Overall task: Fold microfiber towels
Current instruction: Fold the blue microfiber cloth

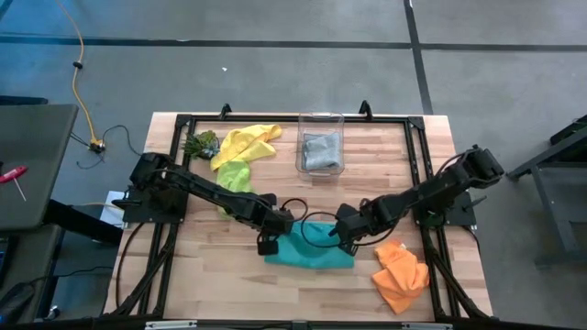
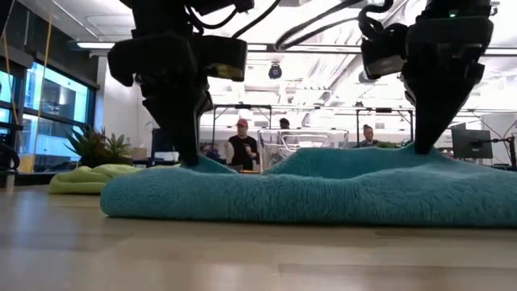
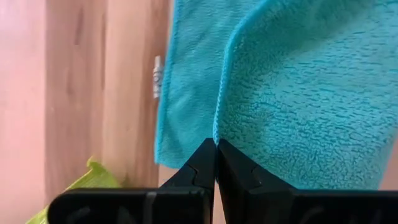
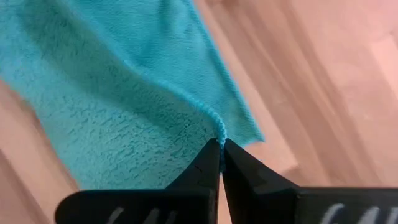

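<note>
Both grippers are pinching the teal towel point(image 1: 310, 250) right now: the left gripper point(image 3: 215, 144) has its fingers pressed together on a corner of the cloth's edge, and the right gripper point(image 4: 221, 144) is doing the same on another corner, fingers clamped tight with a little peak of fabric between the tips. From above, the left gripper point(image 1: 268, 240) sits at the towel's left end and the right gripper point(image 1: 345, 235) at its right end, with the towel lying near the middle of the wooden table point(image 1: 202, 275). There's a small white tag point(image 3: 158, 76) on the towel's edge, but it's too blurry to read anything. Going outward, the clear plastic box point(image 1: 321, 144) at the far side has the grey towel point(image 1: 320, 152) sitting inside it. The yellow towel point(image 1: 246, 142) and lime green towel point(image 1: 234, 175) are bunched together left of the box, beside a small green leafy clump point(image 1: 201, 144). The orange towel point(image 1: 401, 274) lies crumpled near the right front corner.
</note>
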`<act>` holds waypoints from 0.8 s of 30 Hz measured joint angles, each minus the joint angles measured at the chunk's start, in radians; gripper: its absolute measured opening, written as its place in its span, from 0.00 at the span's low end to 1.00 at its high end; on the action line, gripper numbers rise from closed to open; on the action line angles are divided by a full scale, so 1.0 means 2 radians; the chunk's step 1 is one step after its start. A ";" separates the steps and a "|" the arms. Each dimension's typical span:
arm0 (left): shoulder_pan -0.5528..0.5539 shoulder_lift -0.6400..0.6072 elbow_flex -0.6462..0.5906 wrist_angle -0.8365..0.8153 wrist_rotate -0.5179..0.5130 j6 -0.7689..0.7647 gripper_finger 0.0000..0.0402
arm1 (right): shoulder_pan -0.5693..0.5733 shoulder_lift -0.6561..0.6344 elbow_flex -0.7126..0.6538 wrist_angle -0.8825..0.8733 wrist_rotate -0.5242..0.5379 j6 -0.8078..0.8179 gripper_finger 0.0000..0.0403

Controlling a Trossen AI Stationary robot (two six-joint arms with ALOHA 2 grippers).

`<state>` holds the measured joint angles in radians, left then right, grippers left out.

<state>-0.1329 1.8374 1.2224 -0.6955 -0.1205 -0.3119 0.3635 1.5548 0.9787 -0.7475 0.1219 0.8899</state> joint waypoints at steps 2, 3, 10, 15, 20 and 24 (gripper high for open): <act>0.000 -0.002 0.000 0.002 -0.007 -0.001 0.00 | -0.003 -0.005 0.000 -0.007 -0.001 0.000 0.00; 0.000 -0.002 0.000 0.000 -0.012 -0.001 0.00 | -0.004 -0.006 0.000 -0.012 -0.004 0.001 0.00; 0.001 -0.004 0.000 0.001 -0.065 -0.019 0.00 | -0.006 -0.006 0.000 -0.027 -0.012 0.036 0.00; 0.001 -0.004 0.000 -0.013 -0.069 -0.039 0.00 | -0.006 -0.006 0.000 -0.027 -0.011 0.040 0.00; -0.011 -0.004 0.000 -0.024 -0.070 -0.041 0.00 | -0.006 -0.006 0.000 -0.026 -0.008 0.041 0.00; -0.016 -0.004 0.000 -0.025 -0.071 -0.041 0.01 | -0.006 -0.006 0.000 -0.025 -0.007 0.040 0.00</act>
<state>-0.1654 1.8294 1.2228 -0.7456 -0.2619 -0.3935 0.3511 1.5436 0.9787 -0.7967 0.1089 0.9706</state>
